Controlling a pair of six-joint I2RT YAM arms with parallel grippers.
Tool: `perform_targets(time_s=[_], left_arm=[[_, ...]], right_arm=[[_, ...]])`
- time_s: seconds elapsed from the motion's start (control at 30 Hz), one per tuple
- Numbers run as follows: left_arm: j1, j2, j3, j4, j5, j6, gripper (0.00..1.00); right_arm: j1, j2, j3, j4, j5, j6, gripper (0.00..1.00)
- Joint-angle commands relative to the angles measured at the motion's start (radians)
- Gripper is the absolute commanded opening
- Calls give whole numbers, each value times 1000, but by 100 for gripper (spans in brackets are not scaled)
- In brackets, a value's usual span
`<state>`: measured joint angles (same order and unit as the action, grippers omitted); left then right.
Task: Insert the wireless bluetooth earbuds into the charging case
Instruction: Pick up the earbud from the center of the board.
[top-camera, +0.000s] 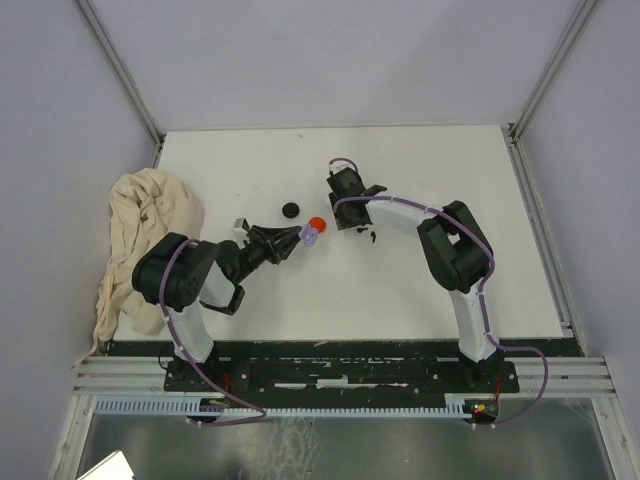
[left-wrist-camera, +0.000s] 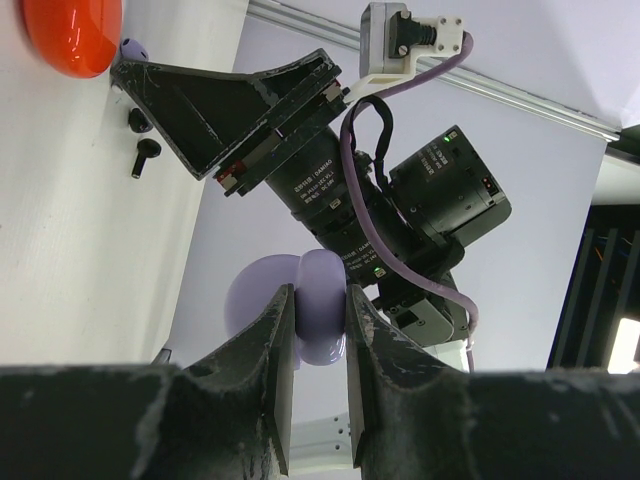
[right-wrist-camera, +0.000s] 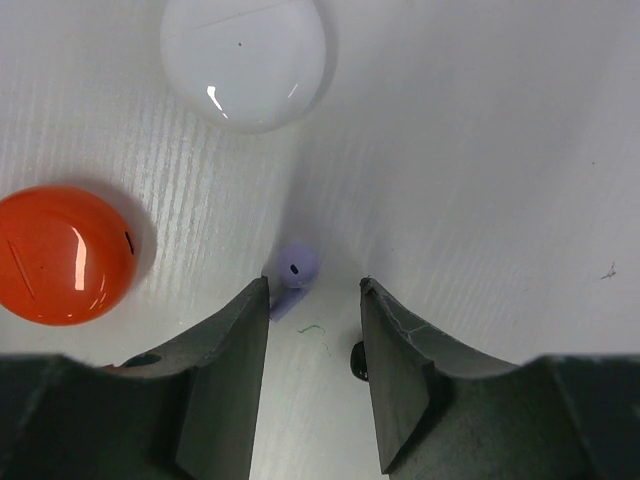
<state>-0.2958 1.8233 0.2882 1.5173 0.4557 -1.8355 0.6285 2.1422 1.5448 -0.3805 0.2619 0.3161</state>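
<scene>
Claw L (left-wrist-camera: 320, 335) clamped on lilac case (left-wrist-camera: 322, 305), claw R (right-wrist-camera: 313, 300) apart around lilac earbud (right-wrist-camera: 295, 270); motor label (left-wrist-camera: 318, 186) unreadable.

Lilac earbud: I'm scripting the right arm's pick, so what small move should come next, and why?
Probably ease the right tool slightly further onto the lilac earbud before closing. Its jaws stand open astride the earbud, which lies on the table just at the fingertips and nearer one finger, so it is not yet well between the pads. The left tool holds the lilac case.
</scene>
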Motion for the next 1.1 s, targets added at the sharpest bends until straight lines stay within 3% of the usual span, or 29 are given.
perform_targets(time_s=[0.0,0.37,1.07], left_arm=[[4,-16,-5,213,20,45,3],[4,-22,-12,213,17,46,3],[15,-22,-15,212,28,49,3]], right_arm=[[2,-27,-34,-73,37,-28,50],[2,-44,-36,-57,8,-10,49],[0,46,70,-71,-45,206,46]])
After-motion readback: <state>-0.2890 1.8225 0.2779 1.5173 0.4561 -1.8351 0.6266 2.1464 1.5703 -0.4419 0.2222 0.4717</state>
